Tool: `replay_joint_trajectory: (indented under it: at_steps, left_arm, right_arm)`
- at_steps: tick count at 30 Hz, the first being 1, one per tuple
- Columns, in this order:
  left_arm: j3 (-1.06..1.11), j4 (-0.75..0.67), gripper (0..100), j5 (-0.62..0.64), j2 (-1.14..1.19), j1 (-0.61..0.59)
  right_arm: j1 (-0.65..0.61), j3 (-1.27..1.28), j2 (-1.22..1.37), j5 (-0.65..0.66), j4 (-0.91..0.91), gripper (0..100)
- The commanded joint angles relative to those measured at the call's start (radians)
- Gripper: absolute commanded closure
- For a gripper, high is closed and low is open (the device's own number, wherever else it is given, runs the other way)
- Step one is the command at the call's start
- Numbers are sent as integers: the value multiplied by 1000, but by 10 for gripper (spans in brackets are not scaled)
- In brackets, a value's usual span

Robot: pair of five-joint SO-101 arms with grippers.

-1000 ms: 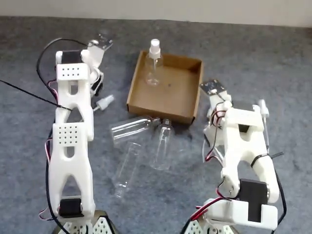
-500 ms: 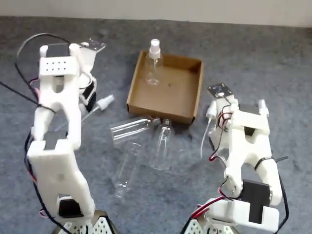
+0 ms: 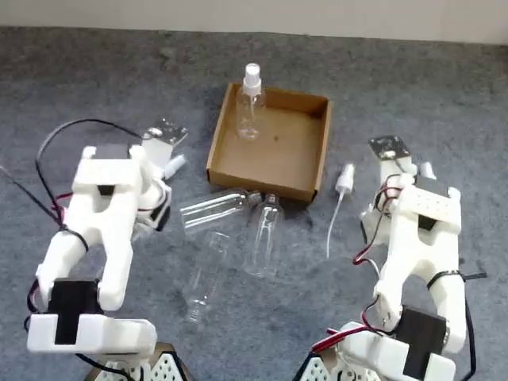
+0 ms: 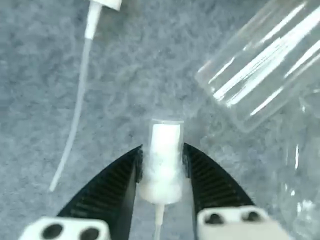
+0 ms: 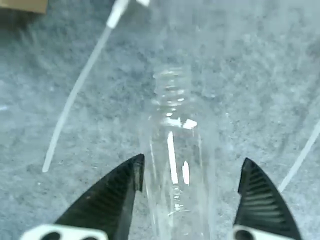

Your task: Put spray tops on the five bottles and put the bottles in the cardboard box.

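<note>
Since the earlier frames the left arm has been drawn back from the far side of the counter [image 3: 444, 87] toward its base. The right arm has been shifted outward, so that a loose top [image 3: 345, 176] near the box is more fully uncovered.

The left gripper [image 4: 162, 152] is closed on a spray top [image 4: 161, 175], pinched across its white body with the nozzle end pointing away and the thin tube trailing back between the jaws. This piece is judged light and rigid at the body but smooth. The tube is judged flexible, so the body is where it should be held, never the tube. Another top [image 4: 92, 25] lies near it on the counter.

Three open bottles [image 3: 266, 232] lie on their sides in the middle, near the box [image 3: 321, 147], in which one capped bottle [image 3: 250, 107] stands upright.

The right gripper [image 5: 192, 165] is spread wide, with a jaw at either side of a fifth bottle [image 5: 175, 145] that lies with its threaded neck pointing away. Whether the bottle is touched cannot be told. The clear plastic is judged light, slick and thin-walled, so rolling or denting is to be expected. It is best taken across the middle of the body with modest force, the neck being left free for a top.
</note>
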Motion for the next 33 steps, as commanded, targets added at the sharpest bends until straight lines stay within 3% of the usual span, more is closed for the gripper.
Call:
replay_joint_trajectory:
  at_steps: [1,8,26,31,33]
  left_arm:
    - [41,-91,995,81,-48,70]
    - [117,-187,889,153,-48,96]
    - [232,-267,903,98,-48,93]
    - [232,-272,999,97,-48,90]
    - [234,-272,993,97,-48,90]
  right_arm:
    - [12,-4,-47,-17,5,739]
    - [12,-2,-51,-11,8,737]
    - [-31,-12,19,34,2,737]
    - [-33,-13,128,34,2,743]
    - [-33,-15,159,34,1,784]
